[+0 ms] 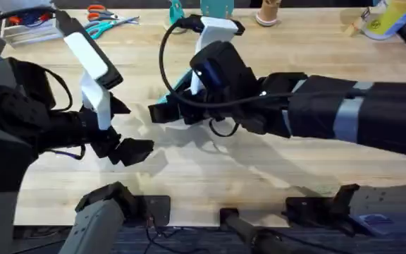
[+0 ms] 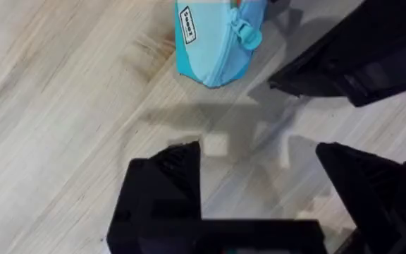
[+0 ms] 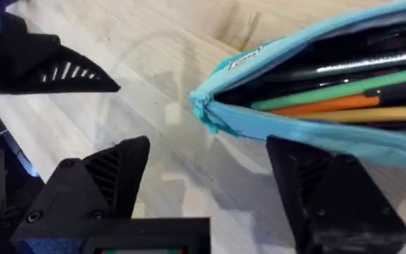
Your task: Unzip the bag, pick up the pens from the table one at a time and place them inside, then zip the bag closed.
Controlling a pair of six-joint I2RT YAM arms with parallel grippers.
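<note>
1. Overhead view, centre of frame: small light-blue fabric pencil pouch [image 1: 178, 99] lying on the light wood butcher-block tabletop [image 1: 259, 176], largely hidden beneath the black right arm reaching in from the right edge; only a teal sliver visible at its left end.
2. Right wrist view, upper right of frame: pouch [image 3: 316, 134] unzipped and gaping, with thin stick pens [image 3: 344, 95] inside — green, orange, yellow-tan and dark ones lying side by side along its length.
3. Right gripper [image 3: 210, 190]: black fingers [image 3: 323, 190] spread wide apart, gripping nothing; one finger just below the pouch's lower wall in the frame, contact impossible to judge; the other over bare wood at lower left.
4. Left gripper [image 2: 259, 176]: in the left wrist view, black fingers [image 2: 164, 190] spread wide with only bare wood between them; pouch end [image 2: 217, 42] with a small white label at top centre of the frame, apart from the fingers.
5. Overhead view, lower left of centre: left gripper [image 1: 129, 152] low over the tabletop, near the pouch's left end but apart from it.
6. Overhead view, upper left: teal-handled scissors [image 1: 108, 27] and orange-handled scissors [image 1: 101, 12] lying at the far edge.
</note>
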